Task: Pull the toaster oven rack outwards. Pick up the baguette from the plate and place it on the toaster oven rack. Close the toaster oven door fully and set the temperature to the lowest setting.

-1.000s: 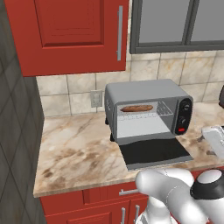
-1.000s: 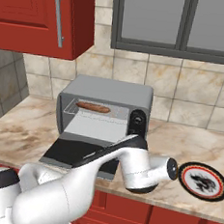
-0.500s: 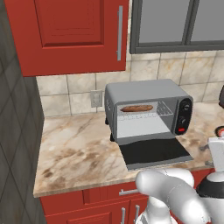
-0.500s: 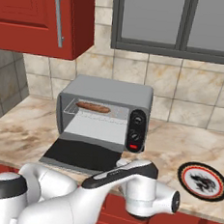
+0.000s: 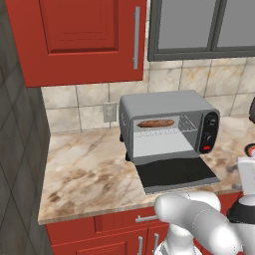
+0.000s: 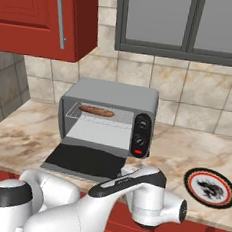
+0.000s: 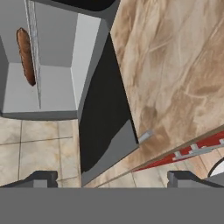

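Tool (image 7: 112,177) jaws stand wide and empty, low beside the dropped toaster oven door (image 7: 105,113). With the baguette (image 7: 25,56) on the rack (image 7: 34,52), get under the door's free edge and swing it fully shut.

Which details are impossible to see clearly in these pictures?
- Knob settings on the toaster oven: too small in both base views.
- Rack under the baguette: its wires are too fine to tell how far it is pulled out.
- Pincer: hand view cuts it off at the bottom, tips alone rise.
- Plate pattern: too small, right base view.
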Tool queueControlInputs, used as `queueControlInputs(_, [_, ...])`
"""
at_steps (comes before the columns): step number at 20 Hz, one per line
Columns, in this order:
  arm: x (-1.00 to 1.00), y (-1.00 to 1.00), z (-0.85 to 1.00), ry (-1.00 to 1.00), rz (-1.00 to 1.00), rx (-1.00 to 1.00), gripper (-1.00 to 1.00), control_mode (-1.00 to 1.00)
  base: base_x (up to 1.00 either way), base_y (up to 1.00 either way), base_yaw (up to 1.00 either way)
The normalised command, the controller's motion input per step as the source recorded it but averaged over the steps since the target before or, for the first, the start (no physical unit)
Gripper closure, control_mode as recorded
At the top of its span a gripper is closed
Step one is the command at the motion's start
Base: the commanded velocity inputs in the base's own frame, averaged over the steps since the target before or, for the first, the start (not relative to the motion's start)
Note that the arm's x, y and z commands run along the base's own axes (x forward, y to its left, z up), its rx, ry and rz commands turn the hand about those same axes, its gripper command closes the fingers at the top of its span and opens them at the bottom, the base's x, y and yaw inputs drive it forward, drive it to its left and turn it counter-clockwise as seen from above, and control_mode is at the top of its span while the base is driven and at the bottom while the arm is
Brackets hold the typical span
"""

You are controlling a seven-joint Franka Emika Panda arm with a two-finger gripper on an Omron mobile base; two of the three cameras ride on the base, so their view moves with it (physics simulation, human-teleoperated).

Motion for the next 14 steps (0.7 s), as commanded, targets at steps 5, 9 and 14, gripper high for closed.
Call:
queueControlInputs(5, [0.1, 0.17, -0.05, 0.0, 0.0, 0.0, -1.0, -1.0, 0.0, 0.0, 0.0])
queueControlInputs(9, [0.29, 0.1, 0.0, 0.0, 0.0, 0.0, -1.0, -1.0, 0.0, 0.0, 0.0])
queueControlInputs(14, [0.33, 0.08, 0.0, 0.0, 0.0, 0.0, -1.0, -1.0, 0.0, 0.0, 0.0])
